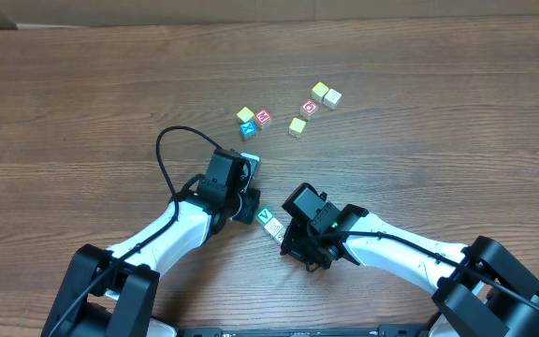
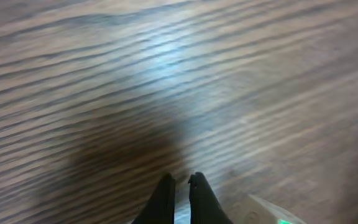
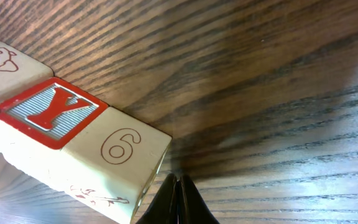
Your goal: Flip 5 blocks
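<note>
R end effector (image 3: 178, 199): fingers pressed shut, nothing held. Tips low over the worktop (image 1: 82, 103), just beside the near bottom corner of the 6 block (image 3: 73, 146). Touching or not: can't tell.
L end effector (image 2: 180, 198): closed, empty, over bare wood. A pale edge w/ a bit of green shows at its 4 o'clock in the wrist view, prob. a block.
Y and 6 blocks: two pale cubes side by side, red "Y" face on one and outlined "6" face on the other, toward the R wrist cam. Lie at 10 o'clock of the R tips. Another pale printed face butts against them at the far L.
Green V block (image 1: 269, 219): between the two end effectors in the overhead view, V face up. A pale cube touches it at 5 o'clock.
Far blocks (image 1: 297, 125): seven loose cubes at approx. 12 o'clock of both arms, well apart from them.
Step, as judged: R arm set to nudge or tip the near cube.
Risk 1: shut tips shove low on the cube, so it slides across the wood instead of rolling.
Risk 2: a sliding cube pushes its neighbour and both turn or scatter, so the flip count gets muddled.
Risk 3: the arms are close together, so a sideways sweep could make them clash.
Risk 4: too hard a push could make the cube roll twice and show the wrong face.
</note>
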